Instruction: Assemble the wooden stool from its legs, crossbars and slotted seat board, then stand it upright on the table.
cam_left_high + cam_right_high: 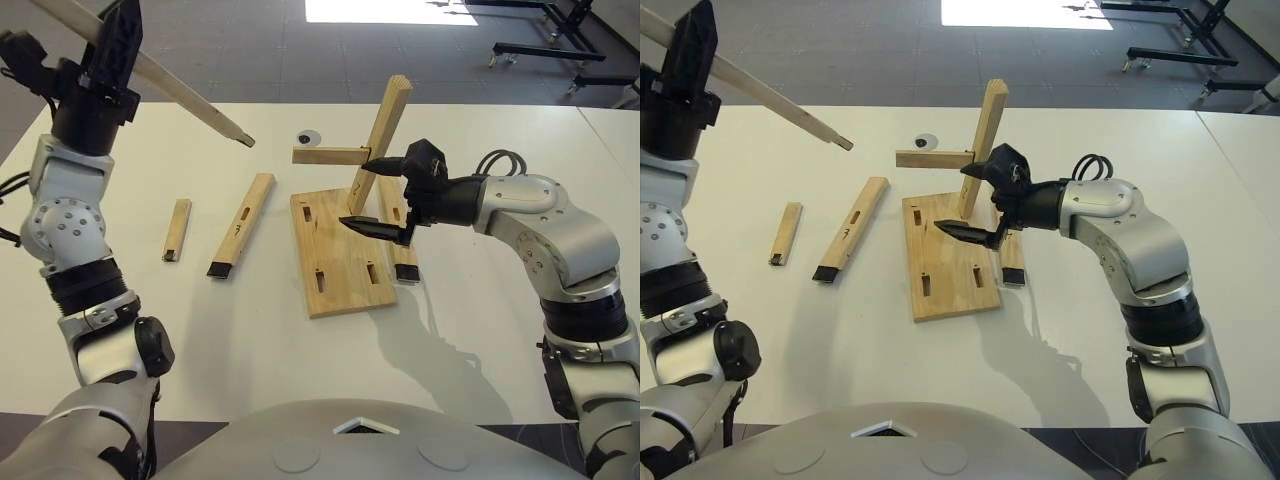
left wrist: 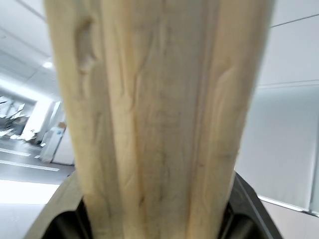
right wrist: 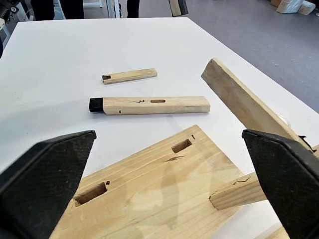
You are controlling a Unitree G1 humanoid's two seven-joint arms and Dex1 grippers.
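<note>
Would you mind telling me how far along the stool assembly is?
Done: one pale wooden leg with a short crossbar stands tilted on the slotted seat board. In hand: the left jaws grip a second wooden leg. Left: two black-capped legs, a small crossbar, remaining slots, then standing it upright.

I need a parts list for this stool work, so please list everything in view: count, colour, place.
seat board: 1, tan, flat mid-table
standing leg: 1, tan, tilted in seat board
attached crossbar: 1, tan, on standing leg
lying legs: 2, tan, black feet, either side of seat board
loose crossbar: 1, tan, table's left
raised leg: 1, tan, in left pincer
disc: 1, grey, table's far part
table: 1, white
left pincer: black, shut on raised leg
right pincer: black, open by standing leg
</note>
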